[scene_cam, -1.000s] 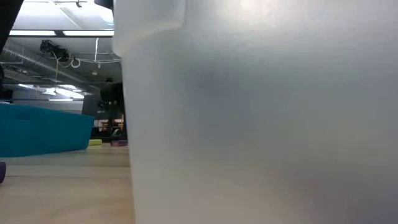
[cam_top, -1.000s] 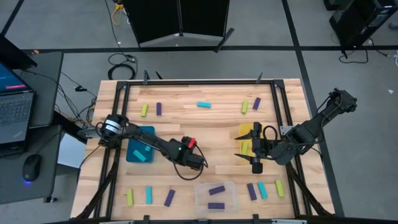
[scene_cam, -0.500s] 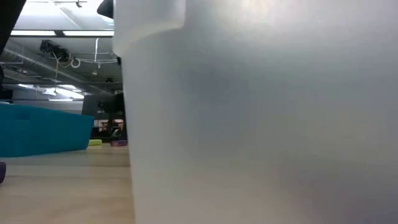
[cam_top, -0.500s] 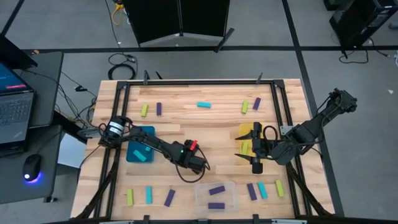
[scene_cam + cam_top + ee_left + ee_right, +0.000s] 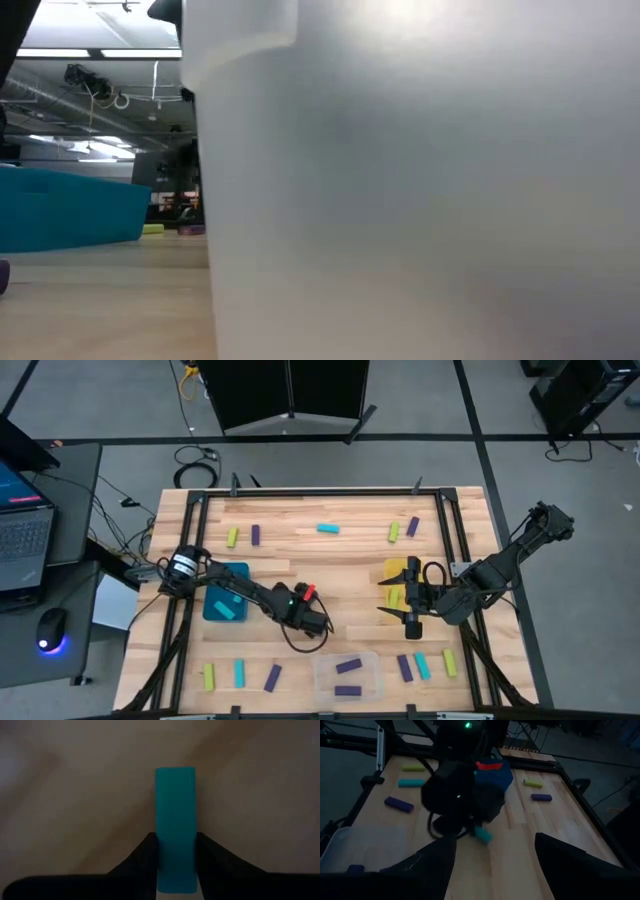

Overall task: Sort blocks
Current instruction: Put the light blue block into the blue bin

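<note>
Grey floor [image 5: 90, 400] all round the wooden table [image 5: 330, 565]. Dark cabinet [image 5: 290, 390] well beyond the claws, past table's far edge. Side desk [image 5: 60, 510] out past left claw's arm w/ laptop [image 5: 22, 525], mouse [image 5: 48, 630]. Loose cables [image 5: 195, 458] on floor nr far corner. Low view: ceiling ducts [image 5: 90, 90], strip lights [image 5: 100, 52] overhead.

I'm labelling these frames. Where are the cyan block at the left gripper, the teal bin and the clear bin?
cyan block [image 5: 175, 820], left wrist view, its top face
teal bin [image 5: 227, 603], high view, its floor
clear bin [image 5: 322, 665], high view, its rim
</note>
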